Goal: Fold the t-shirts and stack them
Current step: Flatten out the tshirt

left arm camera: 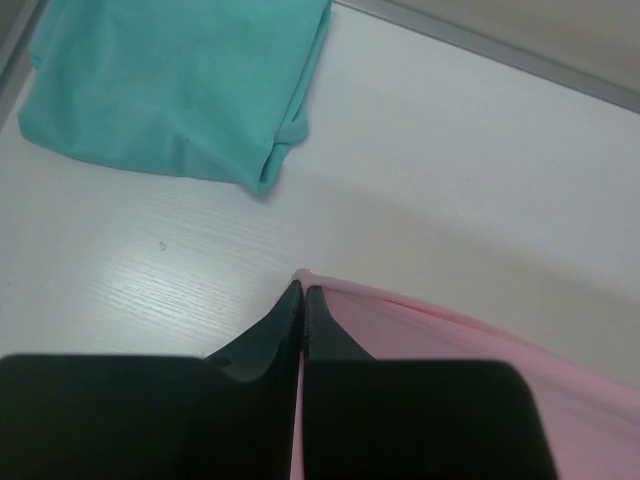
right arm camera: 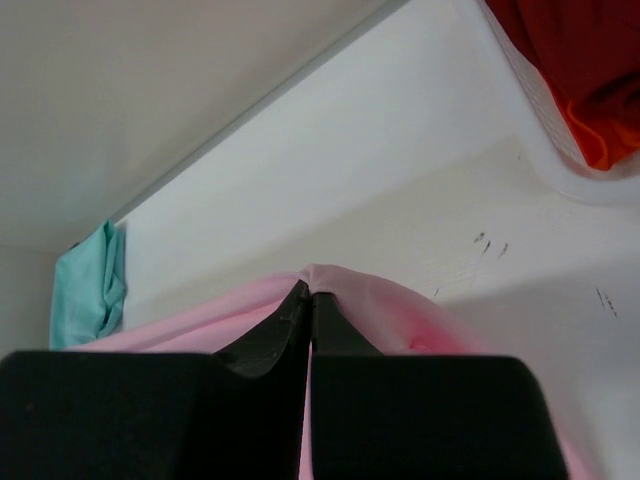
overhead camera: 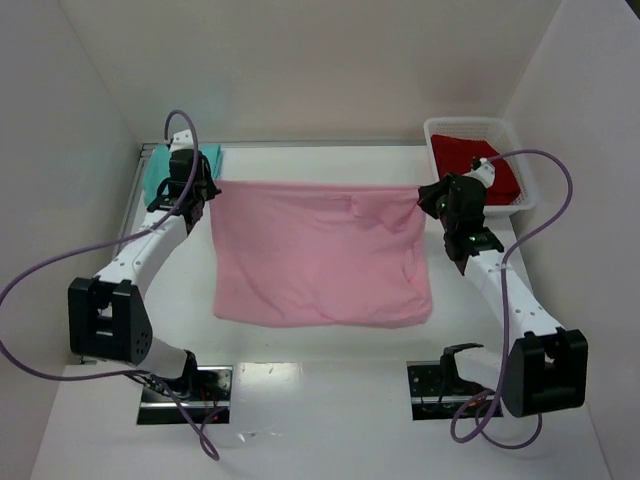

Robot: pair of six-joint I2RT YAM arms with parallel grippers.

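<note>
Two grips: left gripper [left arm camera: 302, 291], right gripper [right arm camera: 308, 291], each clamped on a far corner of pink shirt [overhead camera: 320, 260].
Handling: light, limp, sagging; likely best held by corners.

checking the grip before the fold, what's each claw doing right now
left claw: closed, holding a far corner of the pink t-shirt
right claw: closed, holding the other far corner of the pink t-shirt

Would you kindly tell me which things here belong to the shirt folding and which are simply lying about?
Job: pink t-shirt, pinched by left gripper and right gripper; folded teal t-shirt; red t-shirt.
Lying about: white basket holding the red one.
</note>
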